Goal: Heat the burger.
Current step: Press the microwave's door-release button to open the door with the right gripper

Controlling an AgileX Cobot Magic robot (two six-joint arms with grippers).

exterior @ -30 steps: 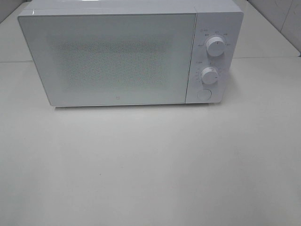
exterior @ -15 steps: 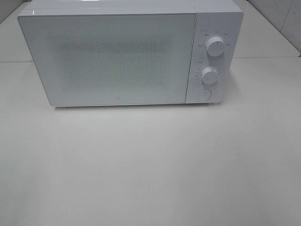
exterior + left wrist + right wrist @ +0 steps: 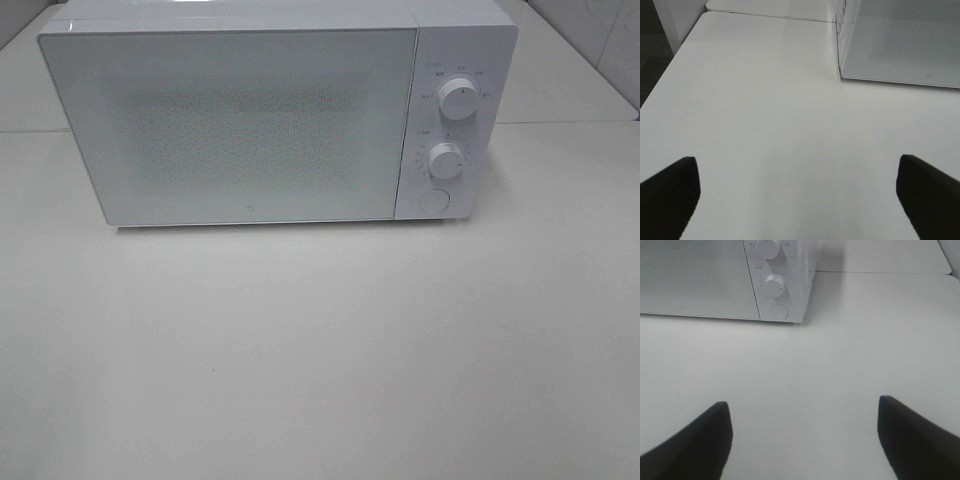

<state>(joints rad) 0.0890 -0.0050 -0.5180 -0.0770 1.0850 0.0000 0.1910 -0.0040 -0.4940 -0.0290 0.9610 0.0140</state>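
Two tools show only in the wrist views, and both stand apart with nothing between the jaws: the left tool (image 3: 797, 165) and the right tool (image 3: 803, 405) each hang over bare tabletop (image 3: 320, 350), well back from the microwave (image 3: 250, 120). Neither arm reaches into the high view.

Over the last second, nothing in the high view has visibly shifted. The door (image 3: 240, 70) is shut now as it was then, the upper knob (image 3: 458, 98) and lower knob (image 3: 446, 160) sit as they did, and the round button (image 3: 433, 199) below them is untouched. No arm has come into that view. The right tool's jaws look wide apart; whether they have narrowed a little cannot be told from the wrist view alone.

The burger is not visible in any view. It is not on the tabletop in front of the microwave, and the speckled door panel is too cloudy to show whether it sits inside.

As a judgement, an unseen burger, a shut door and both tools pulled back and empty suit a task at or near its end, with the food enclosed and heating set. The same scene would equally fit a start before the burger is brought in. The pictures cannot decide between the two, since neither knob's setting can be read clearly.
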